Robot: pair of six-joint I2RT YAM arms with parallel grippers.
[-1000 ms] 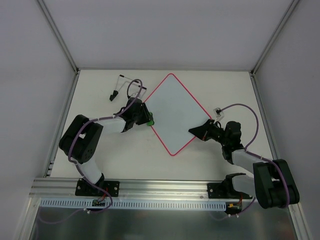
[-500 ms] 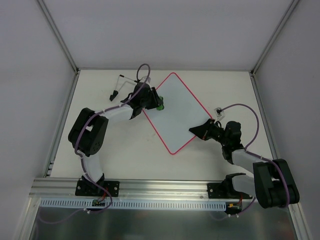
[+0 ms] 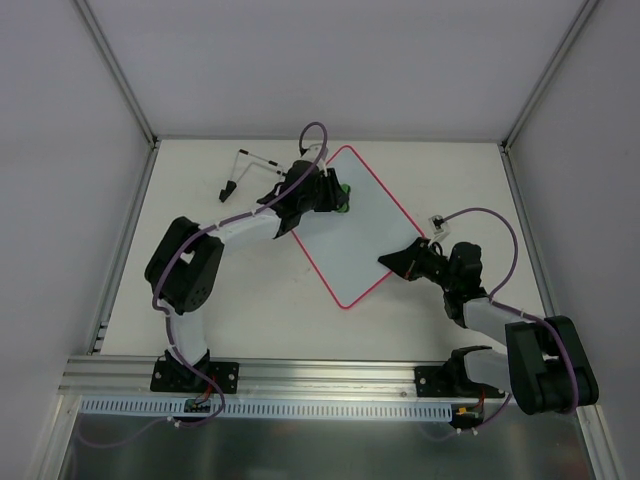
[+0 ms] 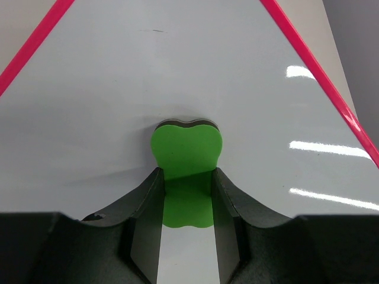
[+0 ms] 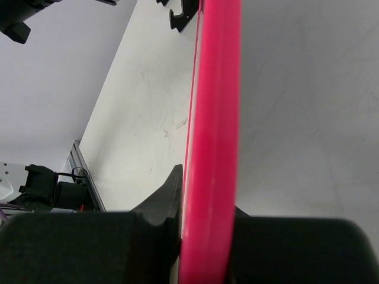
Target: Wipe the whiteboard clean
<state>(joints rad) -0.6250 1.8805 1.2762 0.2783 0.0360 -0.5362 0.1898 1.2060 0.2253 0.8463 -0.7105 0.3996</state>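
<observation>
The whiteboard is held up at a tilt as a diamond, white with a pink-red rim, its face blank. My left gripper is shut on the green eraser and holds it on the board's upper left part. In the left wrist view the eraser sits between my fingers on the white board. My right gripper is shut on the board's right corner; in the right wrist view the rim runs between its jaws.
A black-footed wire stand lies at the back left of the table, just left of my left arm. Grey walls and metal posts enclose the table. The metal rail with the arm bases runs along the near edge.
My left gripper has carried the green eraser from the board's left corner up and right onto the board's upper left part. The right arm and the board have held still.
</observation>
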